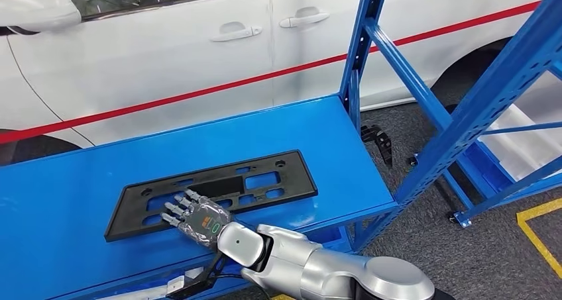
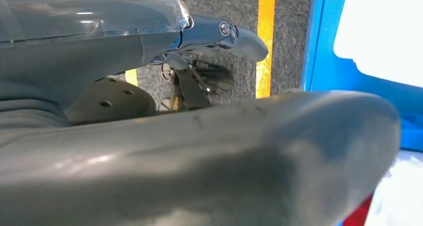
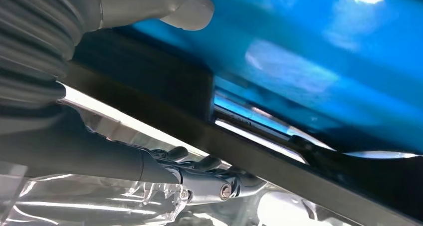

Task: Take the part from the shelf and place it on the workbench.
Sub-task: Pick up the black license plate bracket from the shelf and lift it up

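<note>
Currently the right hand (image 1: 199, 218) lies on the near long edge of the part (image 1: 219, 187), a flat black slotted panel. Its fingers (image 1: 182, 204) reach over the panel's upper face; the right wrist view puts the thumb (image 3: 187, 9) on the opposite face from the fingers, with the panel's dark edge between them. So the hand is around the near edge, though whether it pinches it, or how firmly, I cannot tell. The left hand (image 2: 219, 36) is out past its wrist camera above grey floor; a large blurred grey form blocks most of that view, and its opening is unreadable.

The part lies tilted on a blue surface (image 1: 59, 207), slightly skewed, its far corners well inside the surface edge.

Risks, judged from this:
- The hand sits on one long edge, left of the panel's middle. If lifted, the long free end would likely sag or swing, and the panel could twist out of the hand.
- A thin, stiff panel held by an edge may scrape or catch on the smooth blue surface when dragged.
- The blue upright (image 1: 361, 42) stands just beyond the panel's right end; a swing that way could strike it.

Room: blue racking (image 1: 504, 75) to the right, a white car (image 1: 199, 55) with a red stripe close behind, dark carpet floor (image 1: 424, 247) with yellow tape marks (image 1: 540, 234).
</note>
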